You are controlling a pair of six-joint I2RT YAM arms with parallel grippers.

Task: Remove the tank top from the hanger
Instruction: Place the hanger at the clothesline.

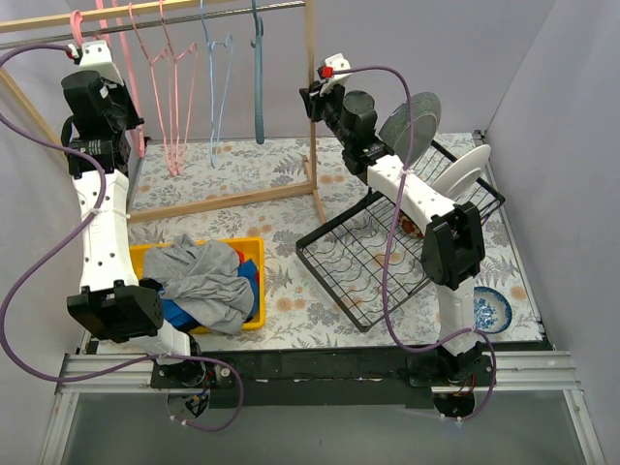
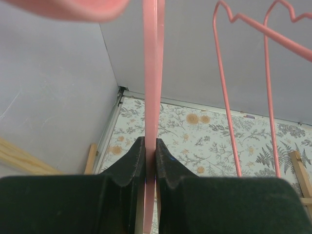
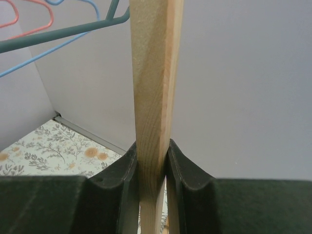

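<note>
My left gripper [image 1: 134, 131] [image 2: 150, 146] is shut on the flat bar of a pink hanger [image 2: 152, 73] that hangs at the left end of the wooden rack's rail [image 1: 174, 12]. My right gripper [image 1: 312, 97] [image 3: 152, 151] is shut on the rack's right upright post [image 3: 153, 73] [image 1: 310, 58]. No garment hangs on any hanger in view. A grey garment [image 1: 208, 281] lies heaped over blue cloth in a yellow bin [image 1: 250, 242]; I cannot tell whether it is the tank top.
Bare pink wire hangers [image 1: 174, 97] [image 2: 229, 97], a light blue one [image 1: 218, 87] and a teal one [image 1: 259, 87] hang on the rail. A black wire dish rack [image 1: 368, 262] with plates [image 1: 412, 116] stands tilted on the right. A blue bowl [image 1: 489, 308] sits near the right front.
</note>
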